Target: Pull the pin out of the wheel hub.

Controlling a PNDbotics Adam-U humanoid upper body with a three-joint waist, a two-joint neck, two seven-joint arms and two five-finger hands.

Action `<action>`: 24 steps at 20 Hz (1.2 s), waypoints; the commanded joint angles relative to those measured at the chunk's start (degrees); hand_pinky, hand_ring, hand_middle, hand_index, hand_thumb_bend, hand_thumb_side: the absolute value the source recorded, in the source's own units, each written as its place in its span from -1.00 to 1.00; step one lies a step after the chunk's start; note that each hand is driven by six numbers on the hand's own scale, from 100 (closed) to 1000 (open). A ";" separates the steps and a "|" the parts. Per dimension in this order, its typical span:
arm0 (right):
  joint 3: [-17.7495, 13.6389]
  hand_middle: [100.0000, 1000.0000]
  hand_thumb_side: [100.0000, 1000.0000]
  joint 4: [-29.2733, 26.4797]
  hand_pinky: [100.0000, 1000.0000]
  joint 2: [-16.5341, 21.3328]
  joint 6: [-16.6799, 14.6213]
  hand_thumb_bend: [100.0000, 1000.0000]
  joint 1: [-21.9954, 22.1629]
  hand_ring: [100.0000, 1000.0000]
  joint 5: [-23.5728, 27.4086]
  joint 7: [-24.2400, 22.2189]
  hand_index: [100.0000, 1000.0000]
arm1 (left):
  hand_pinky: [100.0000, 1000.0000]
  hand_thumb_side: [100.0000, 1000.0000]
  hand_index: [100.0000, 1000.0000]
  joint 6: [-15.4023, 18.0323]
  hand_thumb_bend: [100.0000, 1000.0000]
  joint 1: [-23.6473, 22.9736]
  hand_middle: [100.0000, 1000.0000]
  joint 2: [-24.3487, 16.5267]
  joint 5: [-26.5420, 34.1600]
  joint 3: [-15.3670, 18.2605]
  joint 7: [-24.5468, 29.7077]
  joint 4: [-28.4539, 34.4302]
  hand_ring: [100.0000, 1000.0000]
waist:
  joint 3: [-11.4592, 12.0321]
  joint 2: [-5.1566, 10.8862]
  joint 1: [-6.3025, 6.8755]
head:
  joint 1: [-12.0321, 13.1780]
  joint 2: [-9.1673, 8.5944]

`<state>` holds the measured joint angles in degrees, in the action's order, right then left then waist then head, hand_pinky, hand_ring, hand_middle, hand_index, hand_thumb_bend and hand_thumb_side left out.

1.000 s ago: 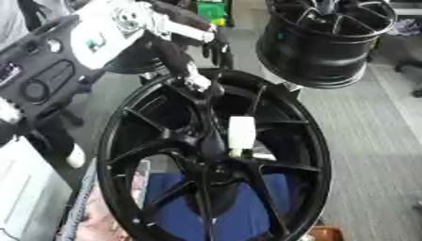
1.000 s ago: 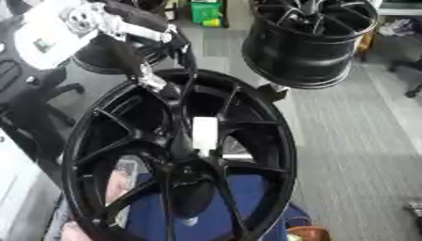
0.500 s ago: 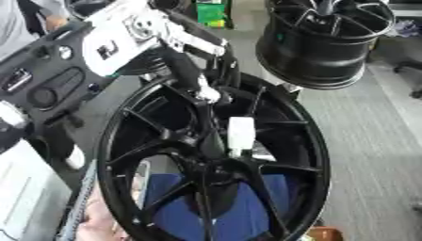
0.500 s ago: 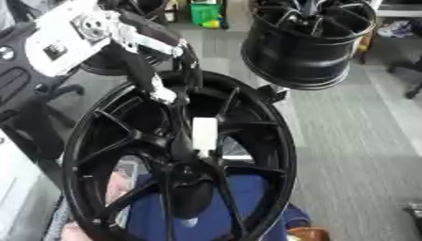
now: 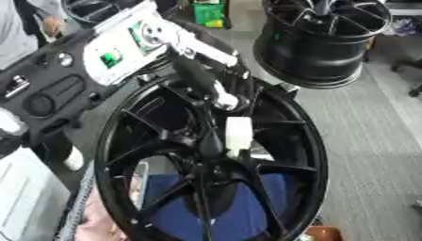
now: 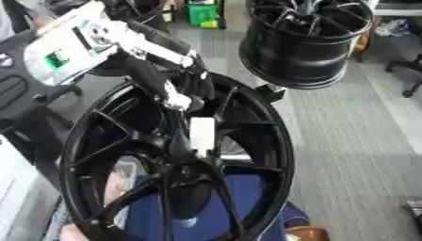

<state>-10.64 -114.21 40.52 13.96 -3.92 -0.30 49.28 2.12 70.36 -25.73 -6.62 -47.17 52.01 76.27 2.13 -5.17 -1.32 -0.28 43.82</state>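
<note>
**Left hand closes in on the pin at the hub**

At the same height as a second ago, the left hand (image 5: 202, 84) has come across from the upper rim of the wheel hub (image 5: 305, 155) toward its middle, and its fingertips (image 5: 224, 100) now sit just above the pin (image 5: 238, 135), near it but seemingly not yet touching. The fingers reach in at a slant from the upper left, not in line with the pin. They look close together and extended rather than wrapped round anything; the thumb cannot be made out against the black spokes, so whether a pinch has begun is uncertain.

The pin is a pale, upright, block-like piece standing just above the centre of the hub, where the spokes meet. Its lower end appears seated in the hub, so the task is still at the approach stage: nothing has been drawn out.

The wheel hub lies flat, face up, which leaves the pin exposed and reachable between the spokes. Some pink material (image 5: 103, 221) shows at the lower left rim. Something blue (image 5: 239, 207) shows through the lower spokes from beneath the wheel.

A second black wheel (image 5: 317, 42) stands behind, well apart from the work. The right hand shows in neither view.

The next move likely calls for closing on the pin's upper part and drawing along its axis, since a sideways pull could jam it or shift the wheel.
</note>
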 commanded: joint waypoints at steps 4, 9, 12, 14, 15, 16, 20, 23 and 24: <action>-0.64 0.08 -0.90 -0.38 0.66 1.21 2.34 -1.00 -0.74 0.32 -0.06 2.69 0.39 | 0.43 0.70 0.65 -0.86 -0.51 -0.31 0.31 -0.46 -1.83 -1.47 -0.04 -0.47 0.45 | -0.30 1.07 -0.04 | -0.15 0.30; -0.58 0.08 -0.89 -0.38 0.66 1.07 2.22 -1.00 -0.88 0.32 -0.03 2.69 0.39 | 0.46 0.73 0.65 0.12 -0.40 -1.06 0.33 0.21 -3.38 -1.62 -0.04 -0.69 0.47 | -0.45 1.16 -0.01 | -0.15 0.30; -0.63 0.08 -0.88 -0.38 0.66 0.93 2.10 -1.00 -0.90 0.32 0.00 2.69 0.39 | 0.46 0.72 0.64 1.47 -0.27 -1.55 0.34 0.10 -5.35 -1.65 -0.04 -0.64 0.49 | -0.44 1.21 0.01 | -0.23 0.30; -0.63 0.08 -0.88 -0.38 0.66 0.82 2.04 -1.00 -0.87 0.32 0.08 2.69 0.39 | 0.48 0.65 0.65 2.62 -0.15 -1.74 0.37 0.04 -7.24 -1.57 -0.04 -0.72 0.52 | -0.43 1.23 0.01 | -0.28 0.30; -0.67 0.08 -0.87 -0.38 0.66 0.77 2.00 -1.00 -0.85 0.32 0.07 2.69 0.39 | 0.49 0.60 0.64 3.33 -0.09 -1.82 0.37 0.01 -8.41 -1.43 -0.04 -0.77 0.52 | -0.43 1.25 0.01 | -0.28 0.30; -0.74 0.08 -0.87 -0.38 0.66 0.73 1.95 -1.00 -0.83 0.32 0.05 2.69 0.39 | 0.49 0.57 0.64 3.99 -0.06 -1.91 0.37 0.03 -9.48 -1.25 -0.04 -0.91 0.52 | -0.43 1.28 0.01 | -0.27 0.30; -1.00 0.08 -0.86 -0.38 0.66 0.49 1.70 -1.00 -0.80 0.32 -0.03 2.69 0.38 | 0.48 0.48 0.62 5.99 -0.06 -2.40 0.32 0.37 -12.31 -0.37 -0.04 -1.29 0.50 | -0.46 1.28 -0.03 | -0.35 0.30; -1.15 0.08 -0.86 -0.38 0.66 0.35 1.57 -1.00 -0.78 0.32 -0.04 2.69 0.38 | 0.46 0.43 0.60 6.45 -0.03 -2.55 0.30 0.38 -12.87 0.14 -0.04 -1.14 0.48 | -0.42 1.24 -0.03 | -0.45 0.30; -1.20 0.08 -0.85 -0.38 0.66 0.29 1.52 -1.00 -0.78 0.32 -0.04 2.69 0.38 | 0.45 0.41 0.60 6.49 -0.02 -2.56 0.29 0.42 -13.02 0.27 -0.04 -1.04 0.47 | -0.42 1.23 -0.03 | -0.47 0.30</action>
<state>-10.96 -114.21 39.56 13.46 -4.08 -0.30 49.78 8.25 66.96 -25.06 -19.24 -48.09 52.01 74.80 1.76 -4.63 -1.20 -0.56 43.82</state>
